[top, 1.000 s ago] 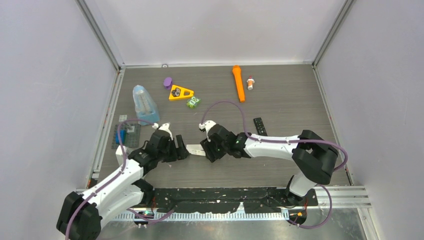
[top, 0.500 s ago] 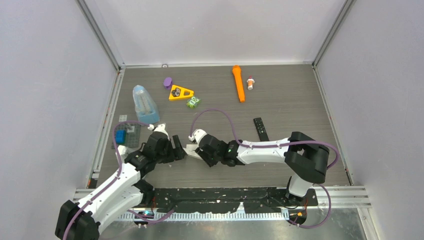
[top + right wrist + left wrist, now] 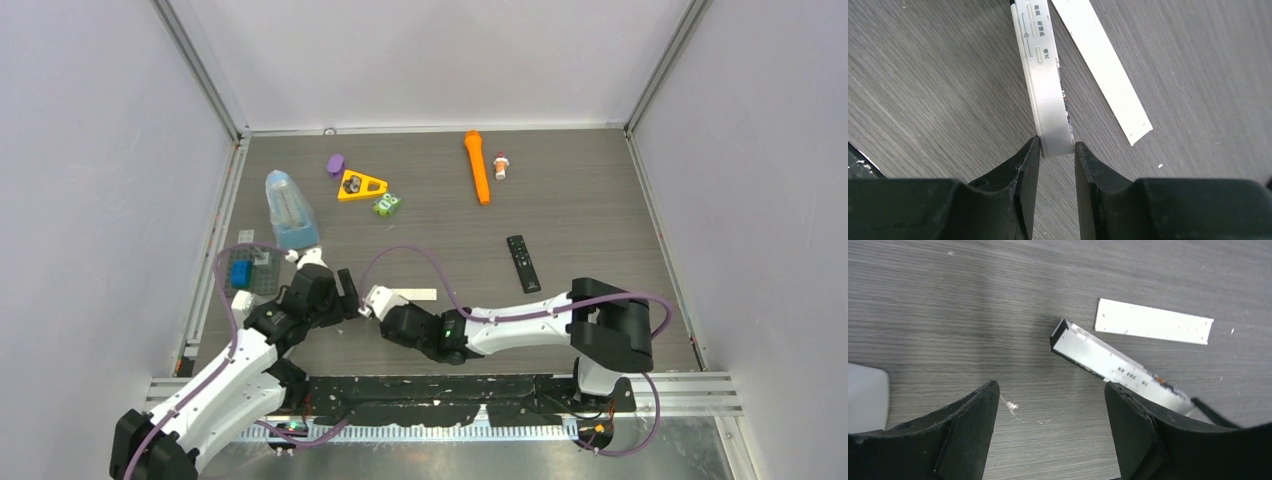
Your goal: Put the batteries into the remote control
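Low down, the outstretched right arm's fingers [image 3: 1023,172] pinch the remote control [image 3: 1048,100] while the left arm's fingers [image 3: 968,432] gape wide.

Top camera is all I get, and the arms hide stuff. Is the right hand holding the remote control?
Observer: Yes, the right hand pinches one end of the remote control.
Child: What about the left hand?
Observer: The left hand is open, with nothing in it.
Child: What's on the side facing the camera?
Observer: The right wrist view shows oval buttons with small printed labels on its silver face.
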You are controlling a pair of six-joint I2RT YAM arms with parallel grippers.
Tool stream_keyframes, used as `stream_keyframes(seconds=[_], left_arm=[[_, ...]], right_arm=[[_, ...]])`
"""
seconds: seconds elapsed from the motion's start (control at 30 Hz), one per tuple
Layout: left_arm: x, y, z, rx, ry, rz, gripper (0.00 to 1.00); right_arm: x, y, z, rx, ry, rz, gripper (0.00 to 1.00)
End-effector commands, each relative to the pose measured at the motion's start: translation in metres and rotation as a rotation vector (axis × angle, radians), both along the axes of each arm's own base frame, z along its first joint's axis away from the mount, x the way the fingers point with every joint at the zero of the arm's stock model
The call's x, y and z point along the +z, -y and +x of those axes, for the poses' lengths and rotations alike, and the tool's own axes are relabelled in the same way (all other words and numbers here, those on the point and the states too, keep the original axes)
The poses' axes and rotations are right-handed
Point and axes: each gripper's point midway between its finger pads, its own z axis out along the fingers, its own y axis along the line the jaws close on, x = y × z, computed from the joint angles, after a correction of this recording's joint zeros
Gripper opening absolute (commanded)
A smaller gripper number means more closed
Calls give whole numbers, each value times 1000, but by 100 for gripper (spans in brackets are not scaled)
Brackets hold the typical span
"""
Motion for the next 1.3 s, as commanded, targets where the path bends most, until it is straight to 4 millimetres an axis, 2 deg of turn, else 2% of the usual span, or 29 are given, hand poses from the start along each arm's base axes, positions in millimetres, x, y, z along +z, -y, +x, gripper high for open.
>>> stream_keyframes(seconds=[0.0,0.03,0.13,0.23,0.37,0.47,0.77,0.9,0.93,0.97,1.0,1.03,1.07,1.1,1.13,1.17,1.2,1.23,1.27], left_arm=[[30,-28,14,181,82,57,79],[36,-33,16,210,104,61,79],[51,-46,19,275,162,67,80],[63,-52,21,307,203,67,80],[74,-52,24,306,223,61,81],[75,-48,26,289,217,58,81],[70,-37,30,247,205,43,81],[69,-33,31,218,202,38,82],[69,-31,32,208,201,37,82],[69,-30,32,199,201,34,82],[68,-28,32,186,198,34,82],[68,-26,32,173,199,30,82],[67,-25,32,163,197,31,83],[66,-24,32,152,196,31,83],[65,-22,31,141,194,32,83],[64,-22,31,135,194,32,84],[64,-21,31,129,195,30,84],[64,-21,31,127,195,30,84],[64,-21,31,123,194,31,84]], right_arm=[[23,-9,6,-19,237,-75,33],[27,-9,3,-12,284,-98,33],[20,-10,-10,22,357,-159,33],[16,-9,-16,28,428,-209,33],[11,-8,-25,49,523,-275,33],[9,-8,-31,59,573,-310,36],[3,-9,-49,108,583,-316,64],[6,-4,-58,132,522,-278,73],[15,-3,-60,125,494,-237,74],[13,-1,-64,144,458,-224,75],[26,1,-67,135,427,-174,76],[25,3,-71,155,385,-158,76],[37,6,-72,143,353,-108,77],[35,9,-74,145,299,-82,77],[47,11,-74,139,272,-36,77],[46,14,-71,123,222,-10,78],[56,17,-68,110,193,29,78],[54,22,-59,80,144,49,78],[63,23,-54,62,122,94,78]])
